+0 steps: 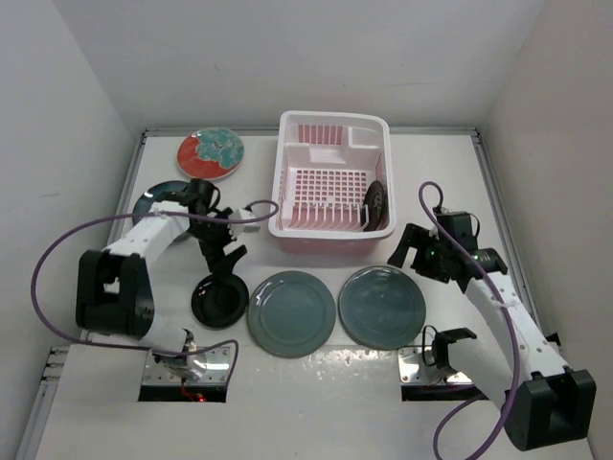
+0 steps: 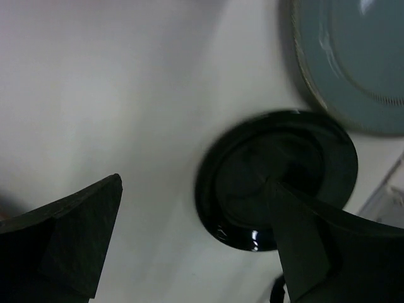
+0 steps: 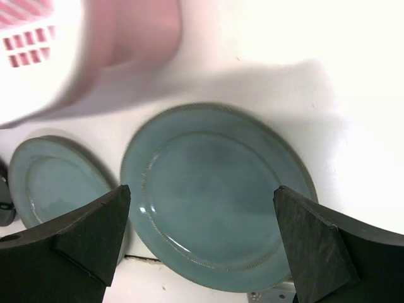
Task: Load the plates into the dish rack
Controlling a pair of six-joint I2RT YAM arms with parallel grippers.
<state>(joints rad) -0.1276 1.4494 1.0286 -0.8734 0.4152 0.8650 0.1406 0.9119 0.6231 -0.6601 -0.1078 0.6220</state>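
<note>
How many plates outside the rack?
5: red plate far left; dark teal plate beside it, partly covered; black plate near left; two grey-teal plates in front of the dish rack. A dark round item stands inside it.

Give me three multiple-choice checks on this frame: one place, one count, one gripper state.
1. Where is the red plate? A flat, left of the dish rack; B standing inside the rack; C stacked on another plate.
2. How many grey-teal plates lie in front of the rack? A one; B four; C two.
3. The left gripper is: A shut on a grey-teal plate; B open over the small black plate; C shut on the rack's rim.

1 A: the top view shows it beside the rack's far left corner.
2 C: two lie side by side.
3 B: its jaws stand wide apart, the plate below.
</note>
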